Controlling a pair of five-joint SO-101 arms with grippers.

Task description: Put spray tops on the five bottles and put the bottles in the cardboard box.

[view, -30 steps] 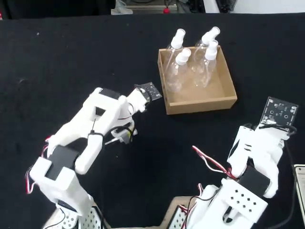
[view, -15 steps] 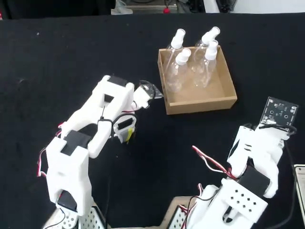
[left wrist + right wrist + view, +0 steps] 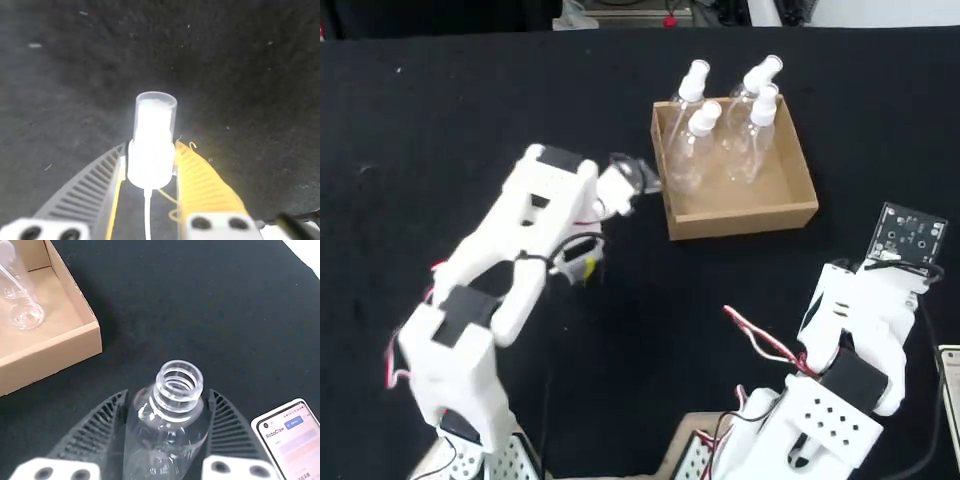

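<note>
Left tool (image 3: 151, 147) clamps spray top (image 3: 155, 115) above desk (image 3: 470, 100); right tool (image 3: 167, 395) clamps uncapped bottle (image 3: 177, 382). Four capped bottles (image 3: 695, 150) in box (image 3: 740, 218).

— How much of the open bottle (image 3: 170, 415) can be made out?
— The neck and shoulders. Its lower body runs off the picture's edge, between the jaws of the right arm (image 3: 850, 340).
— And the spray top (image 3: 151, 145)?
— Washed out by glare, with its thin tube cut off at the edge.
— Anything else?
— The phone (image 3: 287, 440) and the cardboard box (image 3: 60, 352) are cropped, and from above the left arm (image 3: 510, 270) covers most of its own jaws.
</note>
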